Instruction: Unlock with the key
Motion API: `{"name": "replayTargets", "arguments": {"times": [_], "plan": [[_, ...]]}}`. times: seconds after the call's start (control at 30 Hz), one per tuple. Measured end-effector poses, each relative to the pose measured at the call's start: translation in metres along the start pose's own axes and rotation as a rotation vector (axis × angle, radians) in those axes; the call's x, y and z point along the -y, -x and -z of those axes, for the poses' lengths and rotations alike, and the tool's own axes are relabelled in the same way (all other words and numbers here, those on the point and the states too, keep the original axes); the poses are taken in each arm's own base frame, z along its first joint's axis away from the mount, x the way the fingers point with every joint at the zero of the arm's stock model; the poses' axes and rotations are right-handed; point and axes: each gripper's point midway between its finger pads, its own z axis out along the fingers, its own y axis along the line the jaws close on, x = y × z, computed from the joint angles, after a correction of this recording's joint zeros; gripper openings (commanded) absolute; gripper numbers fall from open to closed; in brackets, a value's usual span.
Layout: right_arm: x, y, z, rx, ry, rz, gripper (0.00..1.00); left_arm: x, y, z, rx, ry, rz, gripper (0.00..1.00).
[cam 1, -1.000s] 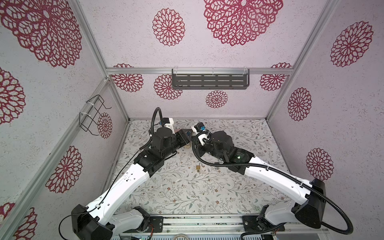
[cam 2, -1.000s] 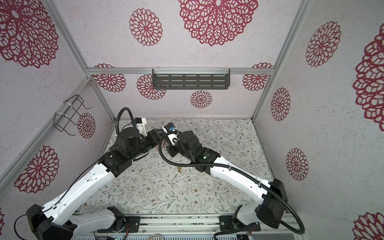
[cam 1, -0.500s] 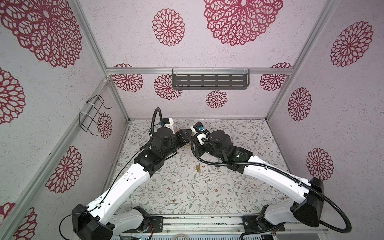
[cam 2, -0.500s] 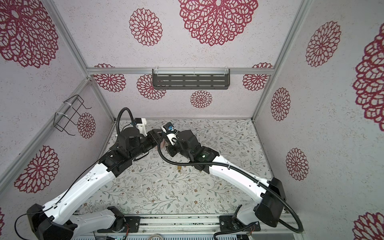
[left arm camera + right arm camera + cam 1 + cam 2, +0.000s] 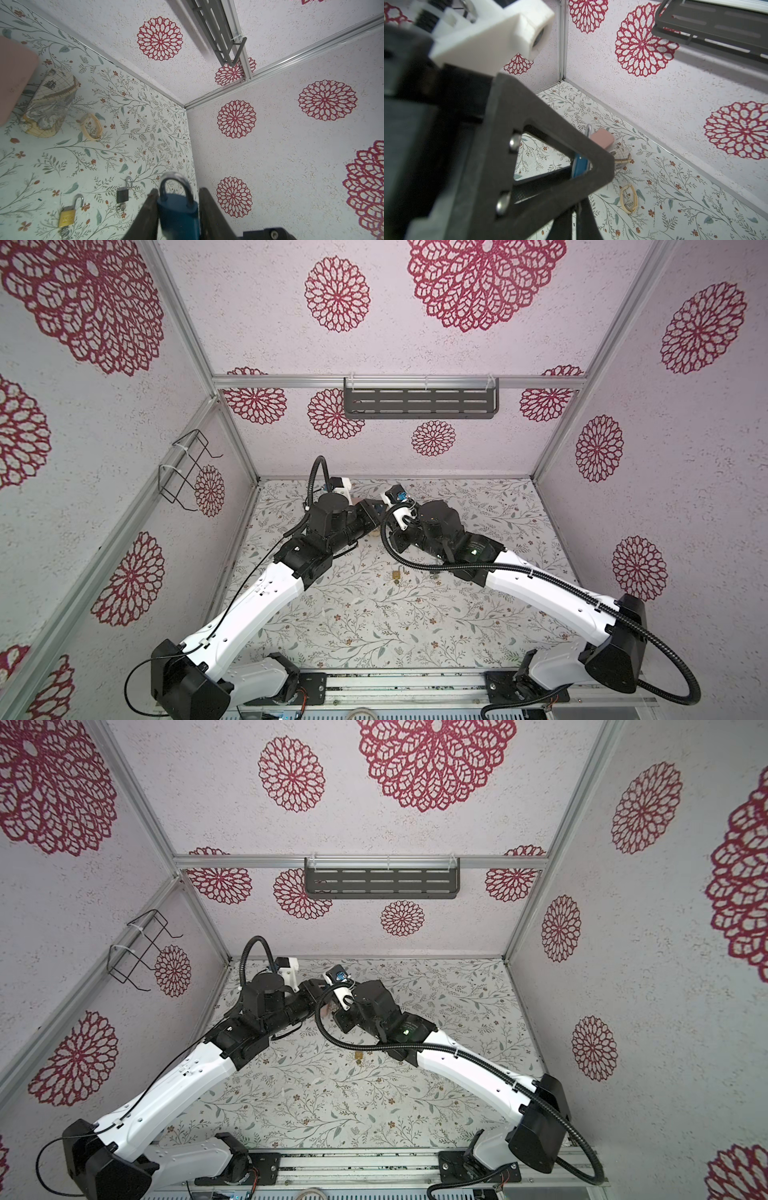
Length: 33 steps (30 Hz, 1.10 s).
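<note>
Blue padlock (image 5: pixel 177 216) is up off the table between the fingers of the left gripper (image 5: pixel 178 191), shackle closed. We read both fingers as pressing its sides. Right gripper (image 5: pixel 576 216) sits just beside it, jaws closed together; what they pinch is hidden. In both top views the grippers meet at 12 o'clock of the floral table (image 5: pixel 478 614). Brass padlock (image 5: pixel 397 575), shackle open, lies at 6 o'clock from them, well apart, with a black padlock (image 5: pixel 122 195) near it.
</note>
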Motion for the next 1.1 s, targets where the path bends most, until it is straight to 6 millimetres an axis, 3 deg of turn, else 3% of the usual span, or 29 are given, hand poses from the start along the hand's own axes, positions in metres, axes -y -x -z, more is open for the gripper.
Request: {"name": "replayTargets", "arguments": {"times": [0.17,0.8,1.1], "plan": [[0.0,-0.002,-0.002,-0.007,0.0,0.01,0.0,-0.002,0.0,0.0,-0.006,0.002,-0.001,0.0],[-0.016,-0.01,-0.001,0.055,0.141,-0.214,0.0,-0.017,-0.006,0.011,0.011,-0.095,0.126,0.0],[-0.02,-0.002,0.007,0.15,0.209,-0.373,0.0,-0.009,-0.003,0.021,0.032,-0.17,0.19,0.0]]}}
